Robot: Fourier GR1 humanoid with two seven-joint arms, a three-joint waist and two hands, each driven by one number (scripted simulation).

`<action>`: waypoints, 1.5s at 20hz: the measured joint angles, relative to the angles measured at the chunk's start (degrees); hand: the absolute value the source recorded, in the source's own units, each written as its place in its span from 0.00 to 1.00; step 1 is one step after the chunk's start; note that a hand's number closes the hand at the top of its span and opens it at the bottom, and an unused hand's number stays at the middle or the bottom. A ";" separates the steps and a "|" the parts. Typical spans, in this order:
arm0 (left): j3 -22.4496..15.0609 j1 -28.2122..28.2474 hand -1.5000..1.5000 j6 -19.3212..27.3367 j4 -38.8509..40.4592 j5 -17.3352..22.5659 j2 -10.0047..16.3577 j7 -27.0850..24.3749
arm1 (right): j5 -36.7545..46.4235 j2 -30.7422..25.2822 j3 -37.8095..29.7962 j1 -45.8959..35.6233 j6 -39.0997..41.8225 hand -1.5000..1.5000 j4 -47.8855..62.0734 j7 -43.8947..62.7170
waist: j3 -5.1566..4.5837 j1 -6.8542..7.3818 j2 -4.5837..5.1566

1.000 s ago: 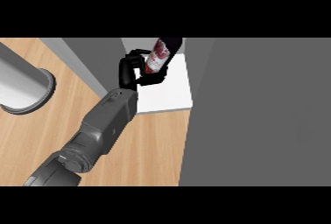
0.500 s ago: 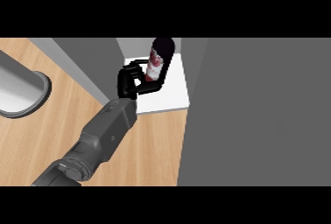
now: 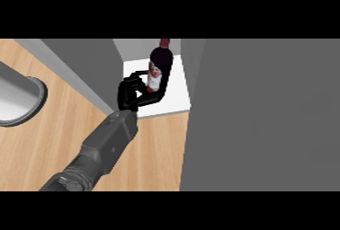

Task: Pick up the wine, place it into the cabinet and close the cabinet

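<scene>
Left robot hand (image 3: pixel 136 92) grasping the wine bottle (image 3: pixel 159 60) — fingers and thumb curled round its lower body. Bottle is inside the open cabinet, over the white shelf (image 3: pixel 176 101), neck towards the view's top. Base possibly touching the shelf — cannot tell. Grey forearm crosses the wooden worktop (image 3: pixel 53 139).

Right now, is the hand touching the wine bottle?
Touching. The head view shows the hand with its fingers curled round the wine bottle, no gap between them.
</scene>
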 measured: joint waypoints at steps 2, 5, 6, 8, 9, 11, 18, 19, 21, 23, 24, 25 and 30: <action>-0.52 1.29 1.00 -0.28 -0.21 0.47 0.00 -0.21 | -0.06 0.22 0.20 0.01 -0.03 0.00 -0.04 -0.03 | -0.01 -0.49 -0.06; -1.29 2.42 1.00 0.11 -0.57 1.10 -0.01 -0.58 | -0.18 0.64 0.52 -0.23 0.01 0.00 0.09 -0.29 | -0.05 -1.14 0.04; -1.54 3.14 1.00 0.20 -0.63 1.30 -0.01 -1.01 | -0.23 0.59 0.43 -0.26 0.11 0.00 0.10 -0.30 | -0.05 -1.21 0.04; -2.14 4.04 1.00 0.50 -0.83 1.65 -0.01 -1.34 | -0.33 0.68 0.22 -0.33 0.00 0.00 0.21 -0.27 | -0.07 -1.39 0.04; -2.51 4.29 1.00 0.73 -0.97 1.79 -0.01 -1.33 | -0.37 0.75 0.31 -0.61 -0.16 0.00 0.24 -0.06 | -0.08 -1.48 0.02; -3.04 4.30 1.00 1.80 -1.19 2.12 -0.01 -1.32 | -0.91 0.66 -0.12 -0.72 0.01 0.00 0.42 -0.04 | -0.08 -1.71 0.07; -5.03 3.98 1.00 3.67 -3.00 3.69 -0.01 -1.11 | -1.61 0.88 -0.28 -0.37 0.49 0.00 0.46 -0.07 | -0.07 -2.05 0.07; -5.25 3.52 1.00 3.95 -3.19 3.97 -0.01 -0.68 | -1.63 0.91 -0.50 -0.28 0.52 0.00 0.48 -0.26 | -0.06 -2.01 0.09; -5.77 2.63 1.00 4.81 -3.50 4.42 -0.01 -0.12 | -1.62 0.99 -0.54 -0.37 0.44 0.00 0.54 -0.42 | -0.06 -1.99 0.12; -6.07 2.04 1.00 5.58 -3.58 4.84 -0.01 -0.09 | -1.72 0.84 -0.64 0.03 0.75 0.00 0.36 -0.46 | -0.04 -2.22 0.17; -6.25 1.70 1.00 5.82 -3.71 5.10 -0.01 0.12 | -1.75 0.79 -0.76 0.24 0.88 0.00 0.37 -0.48 | -0.02 -2.09 0.15; -6.44 1.42 1.00 6.24 -3.85 5.34 -0.01 0.11 | -1.76 0.89 -0.78 0.62 0.98 0.00 0.39 -0.73 | -0.01 -2.03 0.17; -6.85 -1.94 1.00 8.00 -3.92 6.47 -0.01 1.67 | -1.84 0.86 -1.36 0.89 1.32 0.00 0.61 -1.27 | 0.03 -1.50 0.28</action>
